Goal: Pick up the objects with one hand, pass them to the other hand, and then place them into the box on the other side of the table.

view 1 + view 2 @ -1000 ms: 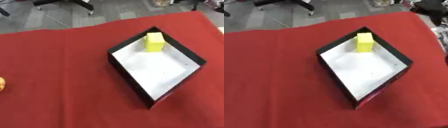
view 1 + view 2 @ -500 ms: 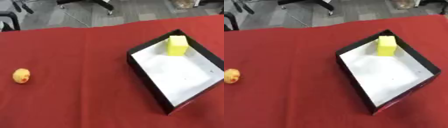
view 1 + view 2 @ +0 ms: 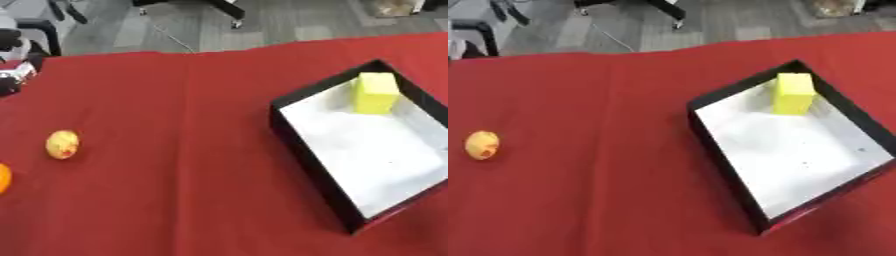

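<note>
A black box (image 3: 300,150) with a white floor sits askew on the right side of the red table (image 3: 184,165). A yellow block (image 3: 376,92) stands upright in the box's far corner. A small yellow fruit with red specks (image 3: 62,144) lies on the cloth at the far left. An orange round thing (image 3: 3,178) shows partly at the left edge, just below the fruit. My left hand shows partly at the far left edge.
Grey floor and chair legs (image 3: 229,14) lie beyond the table's far edge.
The camera has swung left, so the box has slid to the right in the pictures. The orange thing has come into view; nothing on the table has moved.
</note>
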